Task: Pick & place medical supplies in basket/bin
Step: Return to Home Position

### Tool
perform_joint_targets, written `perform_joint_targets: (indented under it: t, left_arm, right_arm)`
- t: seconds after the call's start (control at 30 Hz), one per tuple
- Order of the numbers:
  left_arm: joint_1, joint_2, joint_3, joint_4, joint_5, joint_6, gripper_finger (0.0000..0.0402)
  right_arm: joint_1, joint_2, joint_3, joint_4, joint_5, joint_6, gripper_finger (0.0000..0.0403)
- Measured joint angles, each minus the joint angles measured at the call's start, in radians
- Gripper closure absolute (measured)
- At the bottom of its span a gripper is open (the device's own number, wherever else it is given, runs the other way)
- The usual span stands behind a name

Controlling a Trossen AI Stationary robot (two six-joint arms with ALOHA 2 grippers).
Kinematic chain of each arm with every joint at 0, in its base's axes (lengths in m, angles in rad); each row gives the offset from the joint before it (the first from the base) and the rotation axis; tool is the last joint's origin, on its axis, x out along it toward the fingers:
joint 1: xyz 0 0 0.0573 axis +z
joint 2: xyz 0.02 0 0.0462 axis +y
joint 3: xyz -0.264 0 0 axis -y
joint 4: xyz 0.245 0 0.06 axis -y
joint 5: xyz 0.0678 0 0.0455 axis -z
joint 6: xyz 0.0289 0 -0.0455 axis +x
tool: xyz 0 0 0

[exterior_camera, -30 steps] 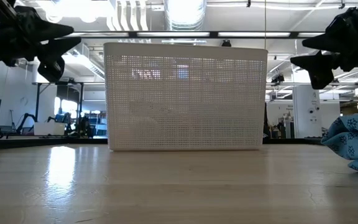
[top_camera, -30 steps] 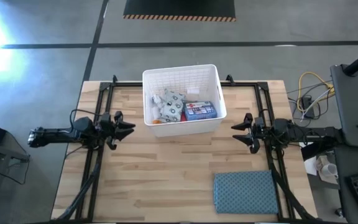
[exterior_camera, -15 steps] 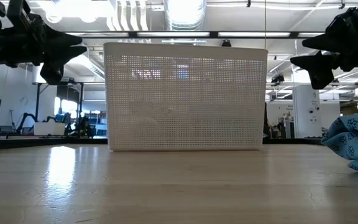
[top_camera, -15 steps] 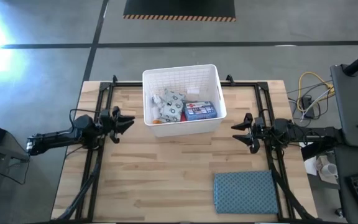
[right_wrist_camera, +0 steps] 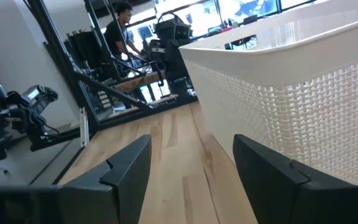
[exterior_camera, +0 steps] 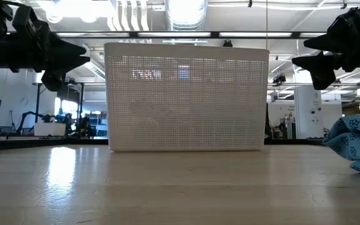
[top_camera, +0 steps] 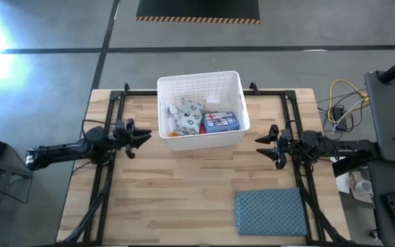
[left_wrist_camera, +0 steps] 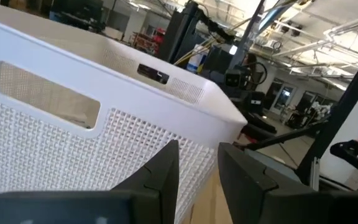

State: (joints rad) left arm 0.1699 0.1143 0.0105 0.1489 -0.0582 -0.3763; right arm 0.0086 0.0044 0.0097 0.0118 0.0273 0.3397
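— High view: where do your grippers stand?
— My left gripper (top_camera: 145, 136) hangs just off the white basket (top_camera: 199, 76), on its left side, fingers a narrow gap apart, holding nothing. My right gripper (top_camera: 261, 145) hangs off the basket's right side, fingers wide, empty.
— And the supplies?
— Inside the basket: blue first-aid box (top_camera: 220, 122) against its right wall, white patterned packet (top_camera: 187, 113) touching the box, nearer the left wall.

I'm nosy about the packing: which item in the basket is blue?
The flat box on the right-arm side of the basket; the patterned packet beside it is white.
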Motion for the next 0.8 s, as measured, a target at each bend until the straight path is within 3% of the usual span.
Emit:
perform_joint_targets:
  t: [0.8]
  left_arm:
    - [0.0, 0.233, 0.0, -0.003, 0.0, 0.0, 0.0309]
  right_arm:
    - [0.0, 0.005, 0.0, -0.001, 0.0, 0.0, 0.0186]
